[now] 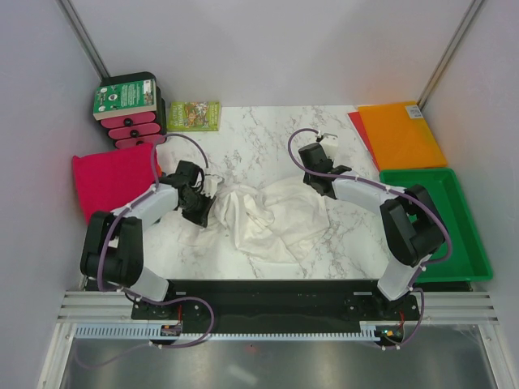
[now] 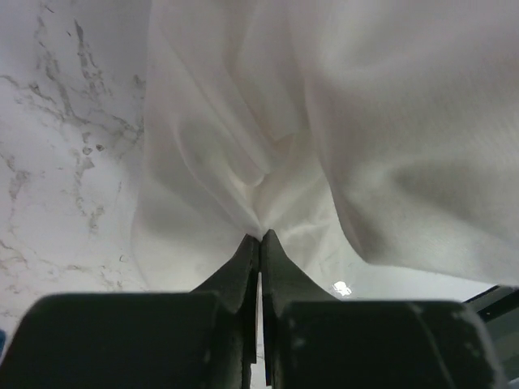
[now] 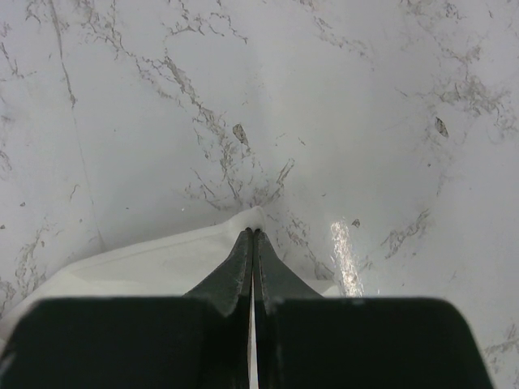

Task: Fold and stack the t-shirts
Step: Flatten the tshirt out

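Marble (image 1: pixel 268 138) underlies wrinkly t-shirt (image 1: pixel 272 219) pinched by left end effector (image 2: pixel 259 237) and right end effector (image 3: pixel 255 232).

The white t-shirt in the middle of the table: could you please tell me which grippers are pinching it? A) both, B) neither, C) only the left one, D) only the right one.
A: the white t-shirt is gathered to a point between the shut tips of the left gripper, and one of its corners peaks at the shut tips of the right gripper.
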### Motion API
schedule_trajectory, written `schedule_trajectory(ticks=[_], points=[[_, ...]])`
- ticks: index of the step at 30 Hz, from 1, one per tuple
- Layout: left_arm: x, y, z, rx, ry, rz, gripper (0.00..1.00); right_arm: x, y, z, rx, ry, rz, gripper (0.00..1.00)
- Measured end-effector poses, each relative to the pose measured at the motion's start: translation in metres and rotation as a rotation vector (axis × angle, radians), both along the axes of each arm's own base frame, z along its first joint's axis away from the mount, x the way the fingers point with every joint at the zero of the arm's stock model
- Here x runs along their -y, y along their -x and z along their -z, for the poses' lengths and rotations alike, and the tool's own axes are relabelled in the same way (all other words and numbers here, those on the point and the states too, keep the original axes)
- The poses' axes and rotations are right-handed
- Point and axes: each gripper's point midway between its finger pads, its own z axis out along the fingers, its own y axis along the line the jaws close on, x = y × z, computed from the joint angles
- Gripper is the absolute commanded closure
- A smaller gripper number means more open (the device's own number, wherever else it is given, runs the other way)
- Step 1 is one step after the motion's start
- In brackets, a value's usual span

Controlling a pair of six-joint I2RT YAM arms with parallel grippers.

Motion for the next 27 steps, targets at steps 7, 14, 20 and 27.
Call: schedule_trajectory(ticks=[7, 14, 20, 27], points=[[-0.004, -0.004, -0.009, 0.035, -0.019, -0.01, 0.98, 0.007, 0.0, -0.002, -0.012, 0.012, 0.007, 1.0], [-0.024, -0.087, -0.208, 0.558, 0.051, -0.128, 0.98, 0.079, -0.042, -0.147, 0.206, -0.087, 0.151, 1.0], [-0.035, -0.085, -0.355, 0.953, 0.14, -0.192, 0.98, 0.088, -0.008, -0.311, 0.581, -0.223, 0.128, 1.0], [-0.038, -0.086, -0.204, 0.589, 0.06, -0.223, 0.98, 0.096, 0.017, -0.177, 0.298, -0.113, 0.127, 1.0]])
